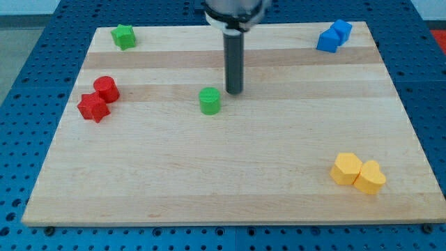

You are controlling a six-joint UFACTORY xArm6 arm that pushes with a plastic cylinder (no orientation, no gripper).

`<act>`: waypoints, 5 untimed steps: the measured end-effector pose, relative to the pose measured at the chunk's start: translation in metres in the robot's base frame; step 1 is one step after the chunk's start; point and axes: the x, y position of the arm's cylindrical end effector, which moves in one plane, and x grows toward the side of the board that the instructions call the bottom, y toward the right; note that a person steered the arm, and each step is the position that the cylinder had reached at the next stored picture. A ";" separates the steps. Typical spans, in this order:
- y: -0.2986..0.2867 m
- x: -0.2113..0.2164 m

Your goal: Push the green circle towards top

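Observation:
The green circle [209,101] is a short green cylinder near the board's middle, a little left of centre. My tip [234,92] stands on the board just to the right of it and slightly toward the view's top, a small gap apart from it. The dark rod rises straight up from the tip to the arm at the view's top.
A green star [125,36] sits at the board's top left corner. A red circle [106,88] and a red star [93,107] touch at the left. Two blue blocks [334,36] sit at the top right. Two yellow blocks [357,172] sit at the bottom right.

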 end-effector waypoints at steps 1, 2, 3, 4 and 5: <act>-0.001 0.043; -0.014 0.059; -0.020 0.053; -0.030 0.046; -0.041 0.038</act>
